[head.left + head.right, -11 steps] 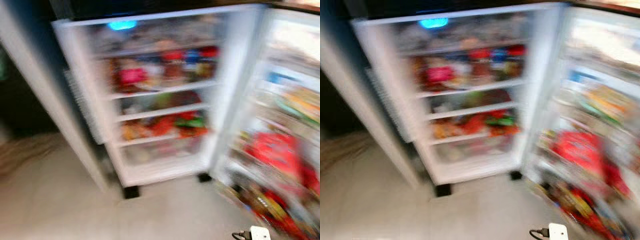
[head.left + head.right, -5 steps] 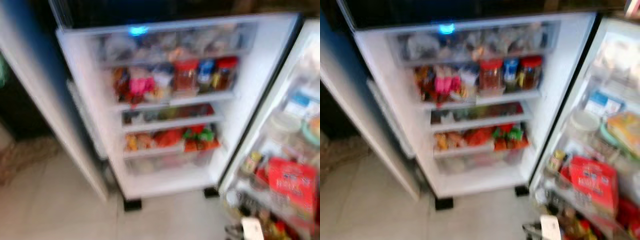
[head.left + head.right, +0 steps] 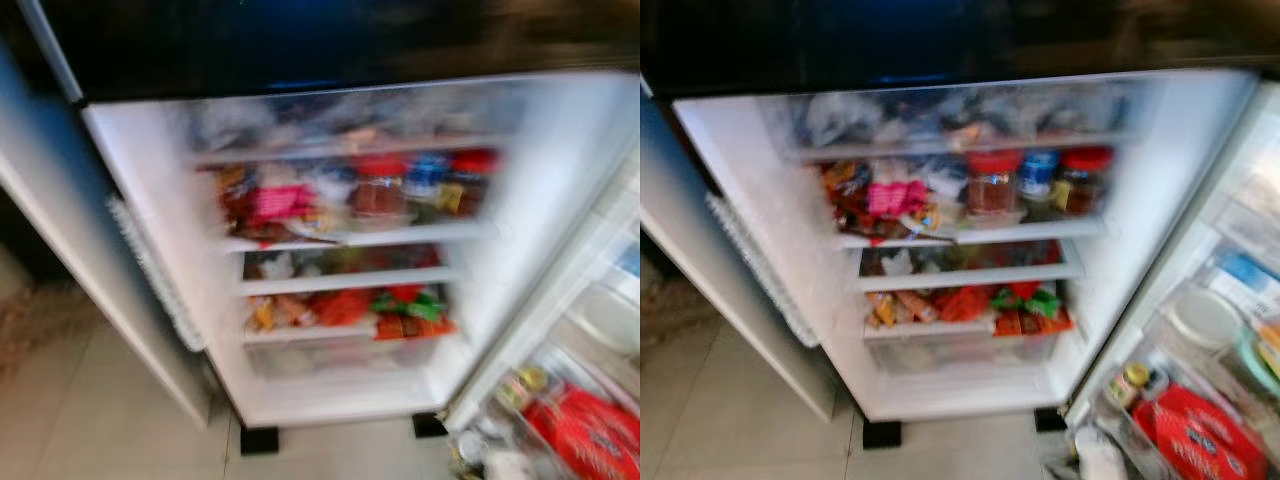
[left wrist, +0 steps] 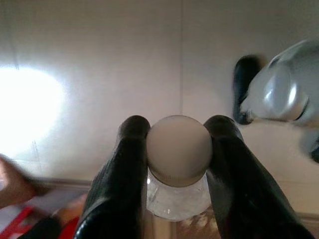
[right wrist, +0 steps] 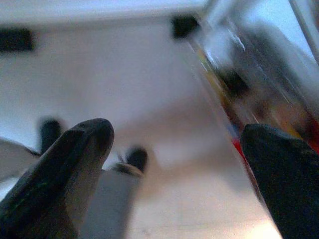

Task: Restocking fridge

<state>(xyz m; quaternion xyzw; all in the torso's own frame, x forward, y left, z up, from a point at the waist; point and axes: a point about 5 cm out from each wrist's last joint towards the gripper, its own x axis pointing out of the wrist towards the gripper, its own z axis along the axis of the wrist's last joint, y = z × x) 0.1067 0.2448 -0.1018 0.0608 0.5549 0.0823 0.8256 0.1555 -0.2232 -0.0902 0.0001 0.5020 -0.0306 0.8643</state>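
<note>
Two grippers low: left gripper (image 4: 177,149) pinches clear bottle (image 4: 178,191) by cap, carried upright for shelving; right gripper (image 5: 179,164) spread, empty, free. Fridge (image 3: 970,390) open ahead, shelves packed w/ jars

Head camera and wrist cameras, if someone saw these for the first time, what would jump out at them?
The open fridge straight ahead, its shelves crammed with colourful food, with three red- and blue-lidded jars on an upper shelf. To the right, the open door's racks hold a bright red package. In the left wrist view, the left gripper pinches a clear bottle by its pale cap above the tiled floor.
</note>
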